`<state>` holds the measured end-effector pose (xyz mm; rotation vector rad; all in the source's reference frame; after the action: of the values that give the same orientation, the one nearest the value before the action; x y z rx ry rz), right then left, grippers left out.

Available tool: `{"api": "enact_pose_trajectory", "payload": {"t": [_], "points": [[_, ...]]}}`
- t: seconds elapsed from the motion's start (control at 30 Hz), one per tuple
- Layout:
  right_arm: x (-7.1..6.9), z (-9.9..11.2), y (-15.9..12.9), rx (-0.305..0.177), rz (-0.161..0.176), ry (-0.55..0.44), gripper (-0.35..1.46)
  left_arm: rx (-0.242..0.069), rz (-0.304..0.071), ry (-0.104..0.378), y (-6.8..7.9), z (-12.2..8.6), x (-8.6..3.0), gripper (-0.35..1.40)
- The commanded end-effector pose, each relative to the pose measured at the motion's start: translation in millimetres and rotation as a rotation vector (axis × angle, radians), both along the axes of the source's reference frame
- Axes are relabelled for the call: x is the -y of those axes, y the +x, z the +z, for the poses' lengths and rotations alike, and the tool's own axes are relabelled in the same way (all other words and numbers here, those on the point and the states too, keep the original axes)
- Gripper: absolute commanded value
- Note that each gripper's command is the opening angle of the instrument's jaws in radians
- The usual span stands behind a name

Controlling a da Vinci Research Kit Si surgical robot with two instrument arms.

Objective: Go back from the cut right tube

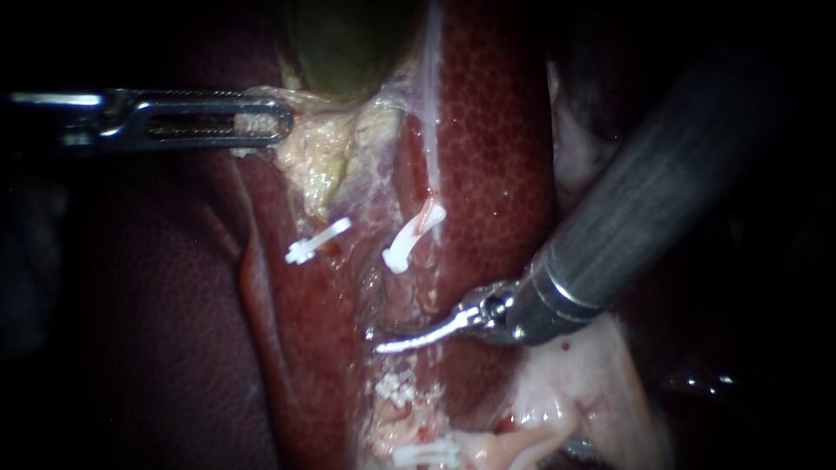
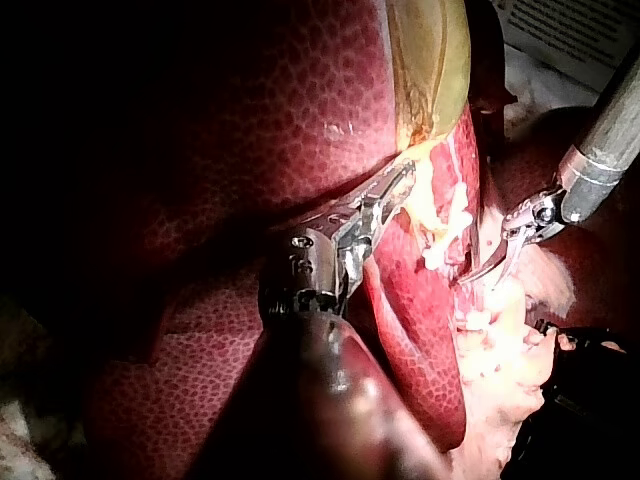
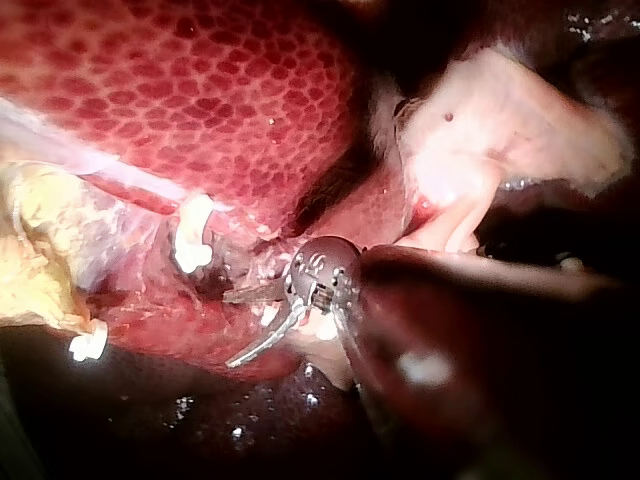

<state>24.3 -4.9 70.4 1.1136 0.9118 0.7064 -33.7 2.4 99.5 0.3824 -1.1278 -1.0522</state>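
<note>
My left instrument (image 1: 261,122) comes in from the left, its slotted jaws shut on the pale edge of the greenish gallbladder (image 1: 344,43), holding it taut. My right instrument (image 1: 373,340), with thin curved blades, lies low in the red groove between the liver lobes, below the right tube (image 1: 428,196). Its blades stand slightly apart with nothing between them; the right wrist view shows the gap (image 3: 228,328). A white clip (image 1: 413,235) sits on the right tube and another clip (image 1: 317,241) on the left tube. A third clip (image 1: 427,453) lies on the pale stump lower down.
Dark red liver (image 1: 496,139) walls the groove on both sides. Pale fatty tissue (image 1: 583,383) lies under the right instrument's thick shaft (image 1: 644,200). Yellowish frayed tissue (image 1: 326,165) hangs under the gallbladder.
</note>
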Motion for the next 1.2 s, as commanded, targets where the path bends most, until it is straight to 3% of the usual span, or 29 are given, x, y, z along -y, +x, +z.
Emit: {"api": "enact_pose_trajectory", "payload": {"t": [0.03,0.1,0.2,0.4,0.93,1.2], "points": [[0.1,0.1,-0.2,-0.019,-0.009,-0.036,1.43,0.000,0.000,0.000,0.0,0.0,0.0,-0.35],[0.0,0.0,-0.9,-0.067,-0.030,-0.130,1.43,0.000,0.000,0.000,0.0,0.0,0.0,-0.35],[-0.3,-0.4,-2.1,-0.112,-0.028,-0.267,1.43,0.000,0.000,0.000,0.1,0.0,0.0,-0.35],[-1.6,-1.7,-4.1,-0.165,-0.034,-0.429,1.43,0.002,-0.002,-0.002,0.0,0.1,0.1,-0.35],[-6.2,-8.5,-8.5,-0.153,0.012,-0.598,1.43,-0.001,-0.001,-0.003,-0.1,0.6,0.2,-0.35],[-7.2,-10.0,-9.3,-0.135,0.027,-0.623,1.43,-0.002,-0.001,-0.004,-0.2,0.7,0.2,-0.35]]}}
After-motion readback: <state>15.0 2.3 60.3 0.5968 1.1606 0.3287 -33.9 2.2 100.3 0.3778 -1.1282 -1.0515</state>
